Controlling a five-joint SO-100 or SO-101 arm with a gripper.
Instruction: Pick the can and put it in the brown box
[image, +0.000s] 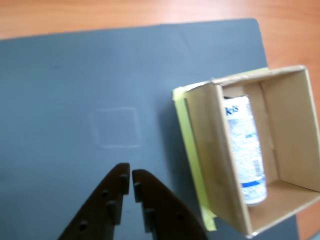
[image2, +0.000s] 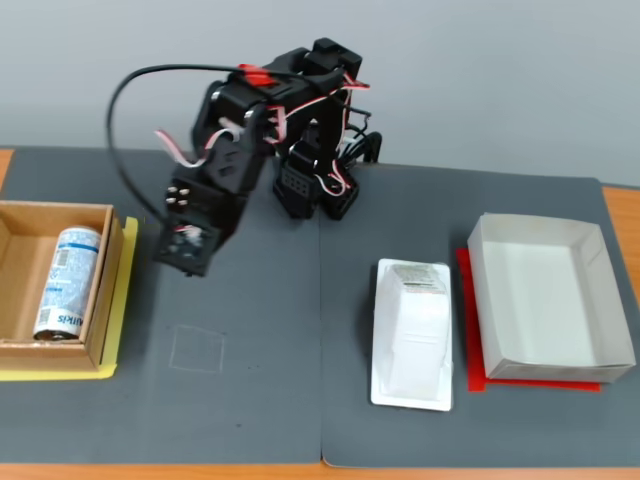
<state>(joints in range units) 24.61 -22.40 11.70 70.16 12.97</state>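
The slim white can (image: 246, 150) with blue lettering lies on its side inside the brown box (image: 216, 165), against the box's left wall in the wrist view. The fixed view shows the can (image2: 66, 282) lying in the brown box (image2: 108, 285) at the table's far left, on a yellow sheet. My gripper (image: 131, 176) hangs over the grey mat to the left of the box in the wrist view, its dark jaws together with nothing between them. Seen from the fixed camera, the gripper (image2: 187, 260) sits just right of the box, above the mat.
A white plastic-tray package (image2: 412, 333) lies right of centre on the grey mat (image2: 300, 380). A white paper box (image2: 548, 297) on red paper stands at the far right. A faint square outline (image2: 196, 350) marks the mat near the brown box. The arm's base (image2: 318, 180) is at the back.
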